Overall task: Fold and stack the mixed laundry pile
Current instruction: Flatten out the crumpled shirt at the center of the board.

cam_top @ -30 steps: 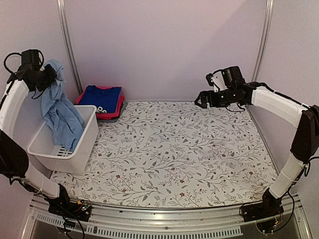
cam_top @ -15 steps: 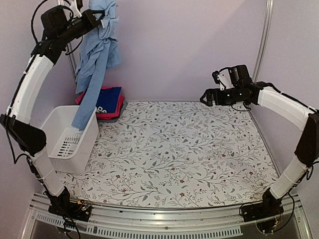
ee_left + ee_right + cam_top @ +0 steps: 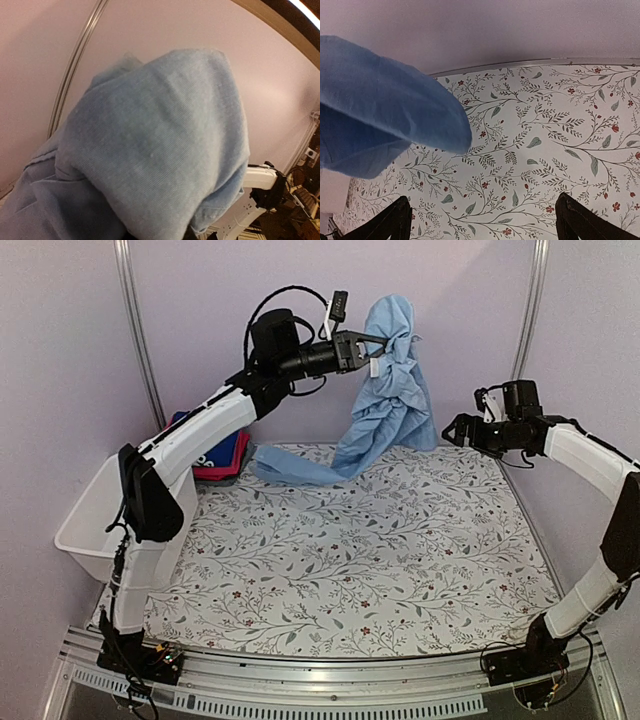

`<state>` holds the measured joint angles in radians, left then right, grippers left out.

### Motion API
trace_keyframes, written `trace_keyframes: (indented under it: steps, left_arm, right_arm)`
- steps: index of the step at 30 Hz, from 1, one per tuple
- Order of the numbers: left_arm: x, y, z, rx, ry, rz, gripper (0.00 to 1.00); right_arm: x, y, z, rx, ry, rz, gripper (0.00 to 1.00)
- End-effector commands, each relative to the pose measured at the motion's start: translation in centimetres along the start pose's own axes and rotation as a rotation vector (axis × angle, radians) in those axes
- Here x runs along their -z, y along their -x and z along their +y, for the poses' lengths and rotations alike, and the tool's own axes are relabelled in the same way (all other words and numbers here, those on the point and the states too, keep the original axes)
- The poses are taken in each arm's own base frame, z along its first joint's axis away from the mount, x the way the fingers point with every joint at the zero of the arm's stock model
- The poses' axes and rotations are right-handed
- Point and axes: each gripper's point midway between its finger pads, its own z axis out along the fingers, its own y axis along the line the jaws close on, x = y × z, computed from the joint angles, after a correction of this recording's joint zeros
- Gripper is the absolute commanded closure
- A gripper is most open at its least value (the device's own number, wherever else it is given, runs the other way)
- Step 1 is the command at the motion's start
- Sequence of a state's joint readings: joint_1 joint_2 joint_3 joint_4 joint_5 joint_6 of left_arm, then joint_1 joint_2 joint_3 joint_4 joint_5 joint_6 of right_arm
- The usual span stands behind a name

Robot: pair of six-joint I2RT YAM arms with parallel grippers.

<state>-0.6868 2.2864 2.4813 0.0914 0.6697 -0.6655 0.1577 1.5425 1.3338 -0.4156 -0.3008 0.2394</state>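
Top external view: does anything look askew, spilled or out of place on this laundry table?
The pale-blue shirt hangs bunched from the shut left gripper, one end trailing crumpled on the floral table cover. The folded stack at the back left looks tidy. Nothing looks spilled or damaged.

Plain lilac booth, flowery tabletop

Smooth pale lilac walls [image 3: 450, 300] all round, evenly lit, with a slim silver metal post [image 3: 135, 340] at each back corner. The white table covering printed with grey-green leaves and tiny red flowers [image 3: 380, 560] runs up to a slotted aluminium rail [image 3: 330, 675] along the near edge.
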Motion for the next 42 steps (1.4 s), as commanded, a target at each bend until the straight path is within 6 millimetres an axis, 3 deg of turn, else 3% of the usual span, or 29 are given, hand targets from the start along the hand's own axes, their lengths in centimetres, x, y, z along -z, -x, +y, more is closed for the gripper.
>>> trace_keyframes:
  steps: [1,3,6,9,12,15,18,20,23,29,33,38,42]
  left_arm:
    - [0.5,1.5,-4.5,-0.017,-0.161,-0.035,1.0]
    - [0.8,0.8,-3.3,0.013,-0.146,-0.02,1.0]
    - [2.5,-1.4,1.3,0.132,-0.071,0.025,1.0]
    - [5.9,-6.8,7.5,0.291,0.045,0.126,1.0]
    - [9.9,-13.6,12.0,0.353,0.205,0.25,1.0]
    - [14.6,-19.1,15.4,0.389,0.446,0.375,0.74]
    - [19.7,-20.4,18.0,0.411,0.669,0.408,0.5]
    - [21.8,-19.6,18.3,0.398,0.729,0.388,0.41]
    - [22.5,-18.9,17.9,0.349,0.738,0.408,0.36]
    - [23.8,-20.7,18.1,0.385,0.762,0.457,0.24]
    - [22.4,-21.9,17.5,0.396,0.694,0.485,0.46]
    - [21.0,-22.4,17.8,0.394,0.666,0.488,0.64]
    - [19.5,-22.5,18.3,0.379,0.648,0.497,1.0]
  right_arm:
    - [1.9,1.3,-1.5,-0.086,0.013,-0.067,0.01]
    - [2.1,1.1,-2.3,-0.106,0.004,-0.068,0.01]
    - [2.0,0.9,-2.8,-0.113,0.005,-0.061,0.01]
    - [1.7,0.6,-2.6,-0.11,0.024,-0.048,0.01]
    - [1.3,-0.1,-2.3,-0.107,0.054,-0.024,0.01]
    - [0.9,-1.0,-1.7,-0.098,0.1,0.01,0.01]
    - [0.6,-1.9,-0.9,-0.094,0.154,0.05,0.02]
    - [0.2,-2.7,-0.2,-0.094,0.198,0.082,0.05]
    - [-0.8,-4.0,1.5,-0.081,0.246,0.135,0.06]
    - [-2.9,-5.3,5.0,-0.044,0.314,0.218,0.06]
    - [-3.8,-5.8,6.9,-0.024,0.351,0.25,0.06]
    - [-4.0,-5.8,7.3,-0.035,0.354,0.254,0.06]
    - [-3.7,-5.9,7.2,-0.038,0.345,0.254,0.06]
